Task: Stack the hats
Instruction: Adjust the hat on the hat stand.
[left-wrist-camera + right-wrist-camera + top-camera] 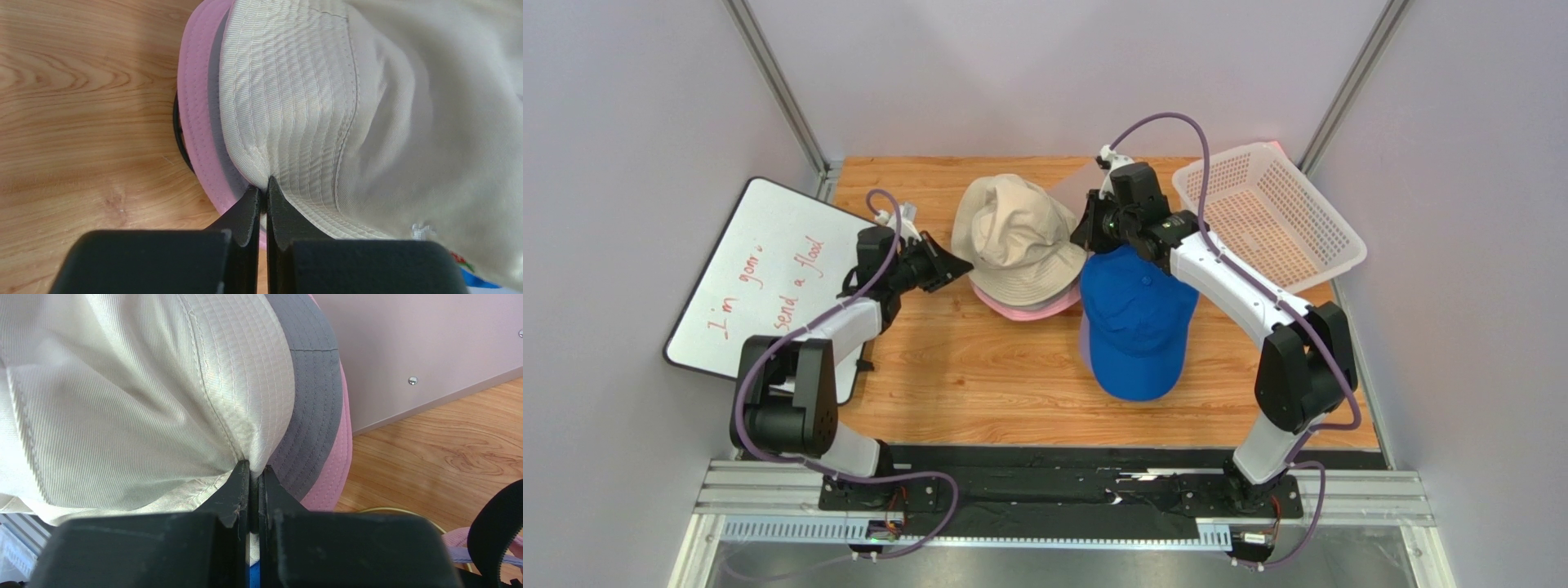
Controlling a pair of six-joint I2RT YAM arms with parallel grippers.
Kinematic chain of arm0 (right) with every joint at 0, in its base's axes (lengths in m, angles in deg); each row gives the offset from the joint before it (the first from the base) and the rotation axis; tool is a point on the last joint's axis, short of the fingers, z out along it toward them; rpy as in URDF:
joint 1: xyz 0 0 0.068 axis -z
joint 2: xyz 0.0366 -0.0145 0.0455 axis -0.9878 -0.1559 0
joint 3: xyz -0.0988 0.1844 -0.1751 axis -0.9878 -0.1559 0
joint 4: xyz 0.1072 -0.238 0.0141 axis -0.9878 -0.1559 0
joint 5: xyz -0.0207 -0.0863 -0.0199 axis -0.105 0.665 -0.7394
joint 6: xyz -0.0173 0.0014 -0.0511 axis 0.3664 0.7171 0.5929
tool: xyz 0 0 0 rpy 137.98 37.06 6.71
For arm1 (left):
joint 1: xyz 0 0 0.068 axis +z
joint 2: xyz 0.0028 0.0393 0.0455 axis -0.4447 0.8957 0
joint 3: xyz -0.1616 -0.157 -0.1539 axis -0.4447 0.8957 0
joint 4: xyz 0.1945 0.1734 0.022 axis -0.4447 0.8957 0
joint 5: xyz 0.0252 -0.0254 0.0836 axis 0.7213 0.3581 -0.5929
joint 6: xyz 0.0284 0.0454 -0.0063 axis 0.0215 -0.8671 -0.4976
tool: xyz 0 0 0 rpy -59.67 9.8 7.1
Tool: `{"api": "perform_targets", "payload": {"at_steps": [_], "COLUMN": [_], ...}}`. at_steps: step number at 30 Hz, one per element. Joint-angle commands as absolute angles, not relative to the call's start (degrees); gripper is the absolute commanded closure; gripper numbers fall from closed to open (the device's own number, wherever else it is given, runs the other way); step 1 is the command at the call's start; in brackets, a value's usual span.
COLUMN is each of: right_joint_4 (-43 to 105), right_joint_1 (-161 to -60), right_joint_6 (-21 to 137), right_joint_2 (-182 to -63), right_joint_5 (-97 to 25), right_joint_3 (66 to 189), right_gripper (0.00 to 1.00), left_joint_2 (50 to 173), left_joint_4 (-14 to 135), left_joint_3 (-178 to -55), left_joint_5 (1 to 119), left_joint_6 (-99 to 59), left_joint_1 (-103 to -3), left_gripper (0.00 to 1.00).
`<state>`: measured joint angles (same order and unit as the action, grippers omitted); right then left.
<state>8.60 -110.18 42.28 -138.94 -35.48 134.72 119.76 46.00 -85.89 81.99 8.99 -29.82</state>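
The wooden counter lay between pale grey walls, with a white plastic mesh basket at its far right corner. Toward the far side sat the soft beige fabric bucket hat, on top of a grey bucket hat and a pink bucket hat whose brims showed beneath it. My left end effector was closed tight on the beige brim at its left edge, and my right end effector was pinched just as tightly on the opposite edge. A blue baseball cap lay just beside the stack, under my right arm. I judged uneven release the main risk: one side freed first would leave the hat crooked. Each pinch held only a thin fold, which could slip, and a sideways tug might drag the hats below.
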Motion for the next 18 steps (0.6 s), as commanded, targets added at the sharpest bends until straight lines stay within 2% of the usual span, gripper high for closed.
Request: {"api": "perform_targets", "payload": {"at_steps": [1,10,18], "right_joint_4": [4.51,4.86,3.54], "right_joint_1": [-109.68,-109.77,-112.49], "right_joint_6": [44.67,45.73,46.79], "right_joint_2": [-139.20,-143.33,-144.30], "right_joint_5": [-29.96,-28.37,-25.11], "right_joint_3": [133.24,134.99,135.52], "right_gripper": [1.00,1.00,1.00], "left_joint_2": [125.81,128.64,119.68], "left_joint_4": [54.82,57.55,63.69], "left_joint_3": [-88.42,-91.76,-94.40], "left_joint_5": [76.10,73.72,69.86], "left_joint_6": [2.22,0.81,-2.26], "left_joint_1": [-30.35,-32.38,-32.38], "left_gripper": [1.00,1.00,1.00]}}
